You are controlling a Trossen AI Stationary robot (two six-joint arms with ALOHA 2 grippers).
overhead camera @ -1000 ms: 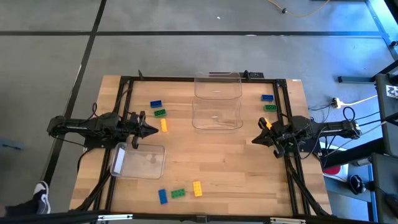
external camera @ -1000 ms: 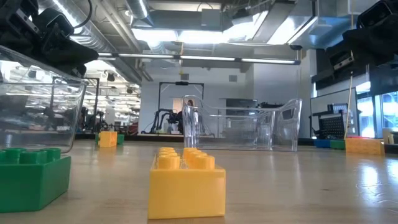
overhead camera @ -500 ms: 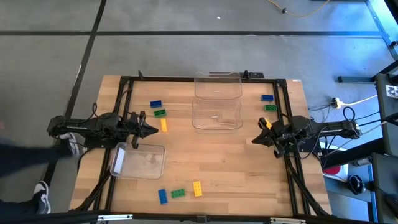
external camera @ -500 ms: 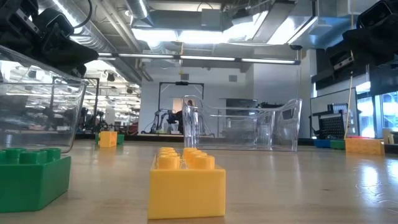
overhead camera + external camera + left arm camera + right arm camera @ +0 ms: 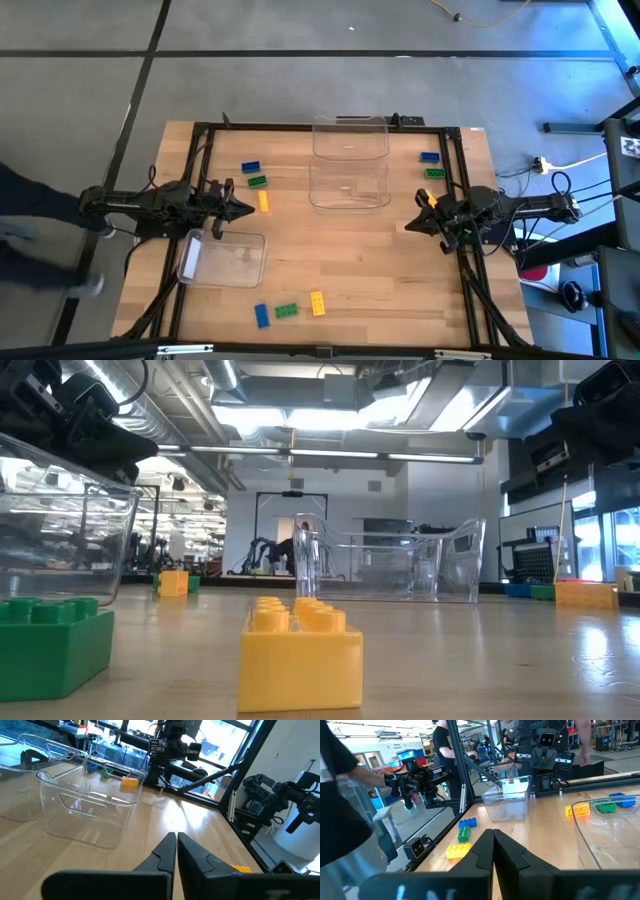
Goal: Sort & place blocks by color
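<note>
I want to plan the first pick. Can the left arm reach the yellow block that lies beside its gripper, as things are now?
Probably yes. In the high view the left gripper, shut, has its tip just beside the yellow block, with bare table between them. The nearest clear bin lies off to one side, out of the way.

Glossy plastic blocks (image 5: 286, 311) — clear plastic bins (image 5: 348, 183), wood-grain table (image 5: 350, 260)

Wooden table (image 5: 400, 260): three clear bins (image 5: 349, 137) (image 5: 348, 184) (image 5: 222, 259), nine blocks (image 5: 288, 311) in three clusters.
</note>
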